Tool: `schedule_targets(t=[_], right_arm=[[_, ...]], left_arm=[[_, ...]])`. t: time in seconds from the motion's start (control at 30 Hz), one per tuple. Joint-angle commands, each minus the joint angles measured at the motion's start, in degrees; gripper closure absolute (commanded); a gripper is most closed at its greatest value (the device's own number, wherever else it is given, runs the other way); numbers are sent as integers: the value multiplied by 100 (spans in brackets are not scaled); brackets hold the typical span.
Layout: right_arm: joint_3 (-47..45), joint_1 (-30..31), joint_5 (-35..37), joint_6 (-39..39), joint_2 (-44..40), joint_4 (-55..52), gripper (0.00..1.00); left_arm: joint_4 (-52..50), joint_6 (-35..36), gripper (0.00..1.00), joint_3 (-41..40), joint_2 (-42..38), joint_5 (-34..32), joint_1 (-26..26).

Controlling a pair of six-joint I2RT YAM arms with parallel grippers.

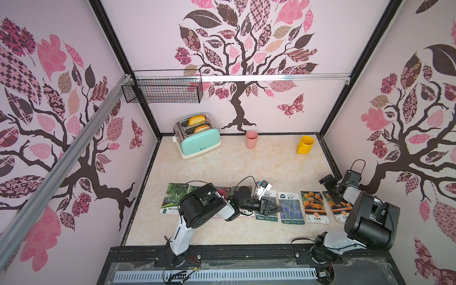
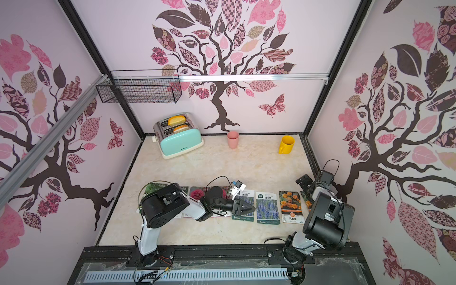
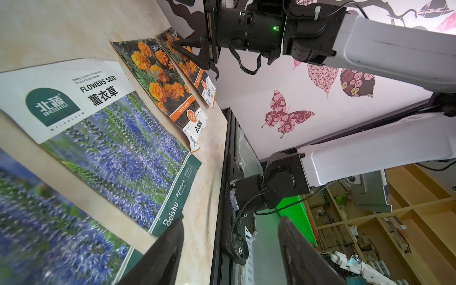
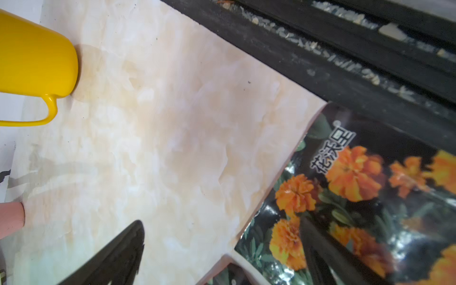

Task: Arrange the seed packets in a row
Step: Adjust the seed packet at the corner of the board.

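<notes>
The seed packets lie side by side across the table in both top views: green gourds [image 1: 172, 197] at the left, pink flowers [image 1: 222, 191], two of lavender [image 1: 292, 208], then two of marigolds [image 1: 314, 206]. My left arm hides part of the gourd and pink packets. My left gripper [image 1: 277, 209] hovers low over the left lavender packet [image 3: 49, 222], open and empty [image 3: 232, 218]. My right gripper [image 1: 329, 187] stands open at the far end of the rightmost marigold packet [image 4: 357, 185]. One finger is over that packet, and nothing sits between the fingers [image 4: 220, 222].
At the back of the table stand a mint toaster [image 1: 197, 138] holding bread, a pink cup [image 1: 251, 139] and a yellow mug [image 1: 305, 144]. A wire basket [image 1: 162, 88] hangs on the back wall. A black frame rail [image 4: 345, 61] runs close beside the rightmost packet.
</notes>
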Motion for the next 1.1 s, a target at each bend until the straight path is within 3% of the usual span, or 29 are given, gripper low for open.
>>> schedule_targets(t=[0.0,0.37,1.07], right_arm=[[24,20,9,-43,-209,-277,0],[491,-100,155,36,-873,-781,0],[-685,-436,953,367,-1399,-829,0]], left_arm=[[88,72,37,-72,-123,-38,-35],[78,28,37,20,-28,-38,-52],[77,-77,37,169,79,-30,-218]])
